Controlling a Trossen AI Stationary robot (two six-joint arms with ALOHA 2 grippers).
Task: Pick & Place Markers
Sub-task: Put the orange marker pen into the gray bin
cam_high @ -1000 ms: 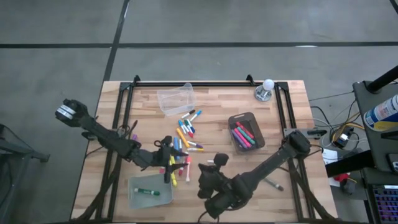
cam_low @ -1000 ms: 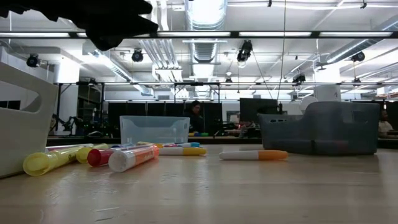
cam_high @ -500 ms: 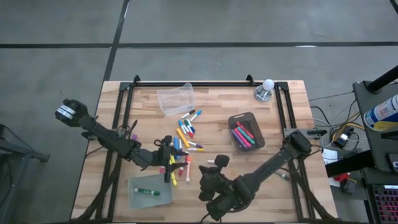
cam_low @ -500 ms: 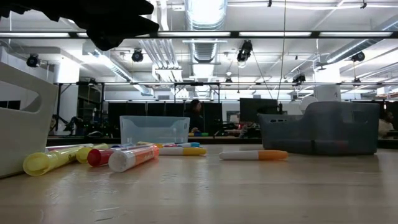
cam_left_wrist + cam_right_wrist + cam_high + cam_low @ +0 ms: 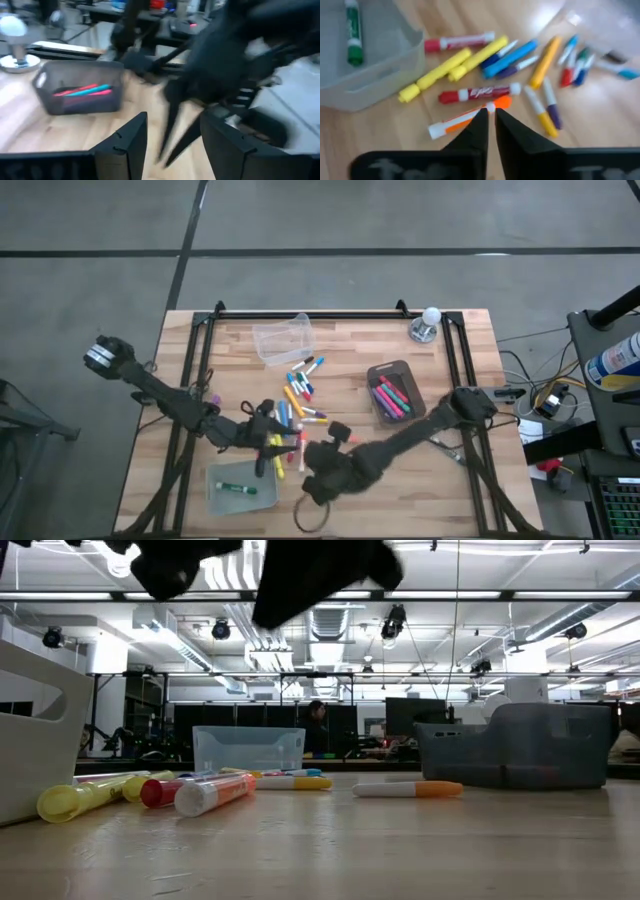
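Two things have changed in the last second. The right arm has come down lower, and the right gripper [image 5: 318, 452] still sits just beside the loose markers [image 5: 293, 412], as it did a second ago. Its fingers, which were pressed together, show only a sliver of gap in the right wrist view and hold nothing. They point at an orange-and-white marker [image 5: 470, 116] lying flat on the wood, with a red marker [image 5: 475, 93] just beyond it. I read this as the approach to the next pick, with no grasp yet.

The left gripper [image 5: 268, 448] has risen slightly. It hovers at the near side of the same pile with its fingers partly open and empty, very close to the right gripper. That closeness is my worry.

Nearest me, the pale bin [image 5: 215, 498] holds one green marker [image 5: 236, 488]. Past the pile, the dark bin [image 5: 372, 372] holds several pink, red and blue markers, and I cannot count them. The clear bin [image 5: 283, 338] stands farther back, and it is empty.

The low view cuts both arms off at its top edge. The left wrist view is smeared, so the dark shape ahead of its fingers reads only as the other arm.
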